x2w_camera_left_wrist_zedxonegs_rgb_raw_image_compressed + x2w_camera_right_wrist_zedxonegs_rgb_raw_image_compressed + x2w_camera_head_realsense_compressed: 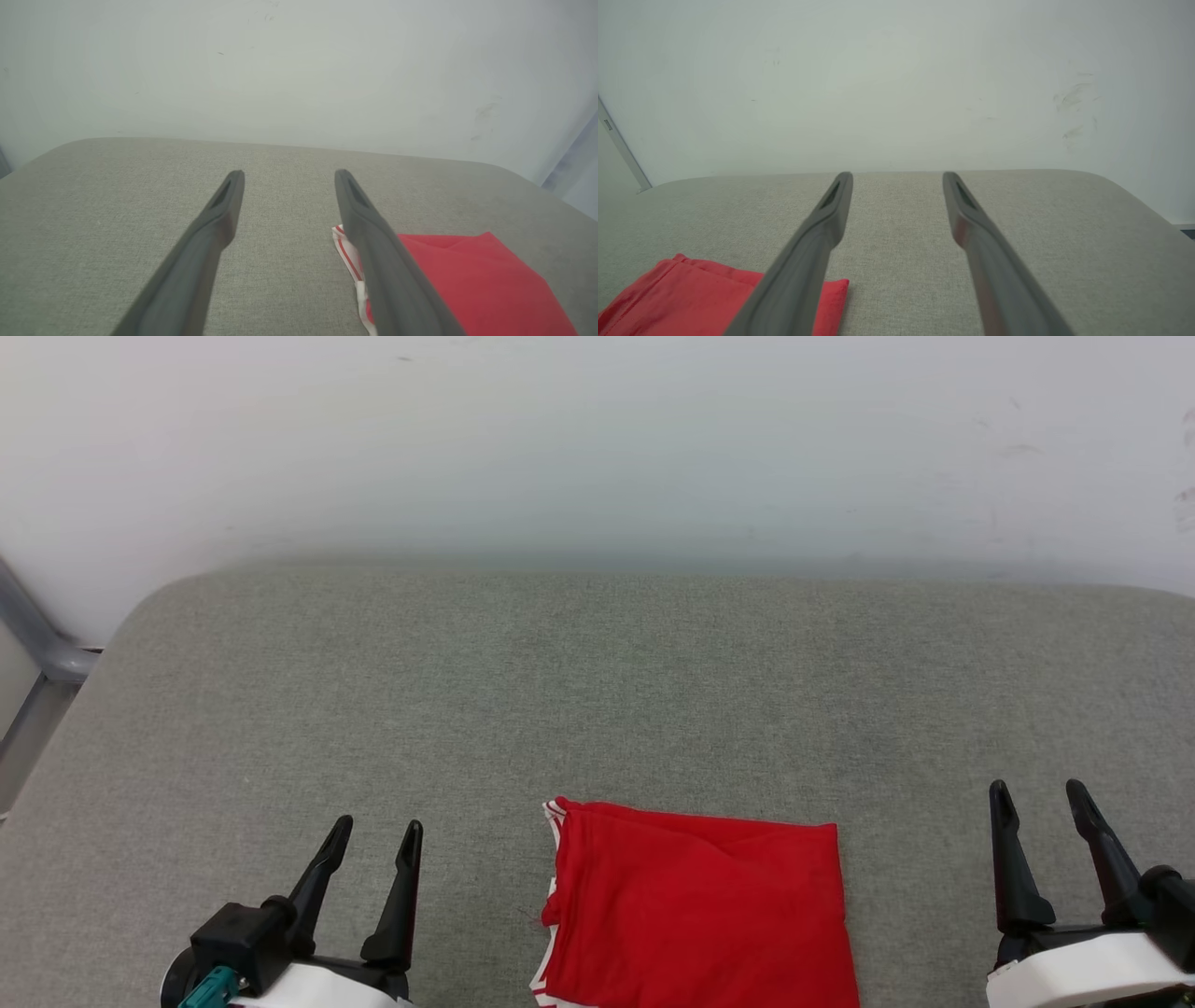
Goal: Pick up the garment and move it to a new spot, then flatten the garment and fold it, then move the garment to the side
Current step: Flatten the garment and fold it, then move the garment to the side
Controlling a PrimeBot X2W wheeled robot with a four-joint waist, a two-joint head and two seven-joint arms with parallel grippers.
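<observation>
Head view. Item: garment (700, 905), red, folded into a compact rectangle, striped trim along its left edge. It lies flat on the grey cushion (597, 691) at 6 o'clock and runs off the bottom edge. By its shape the folding looks done, with the move to the side left to do. Left gripper (378, 824) at 7 o'clock and right gripper (1036, 787) at 4 o'clock both have their fingers apart and hold nothing. They flank the garment, well apart from it, probably parked clear so as not to disturb the fold. Containers: the cushion is the sole bearer, and its load is the garment.

Left wrist view. Fingers spread and bare. The garment's trimmed edge sits at 5 o'clock, partly behind one finger.

Right wrist view. Fingers spread and bare. The garment's plain corner sits at 7 o'clock, with a white wall (896, 84) beyond.
</observation>
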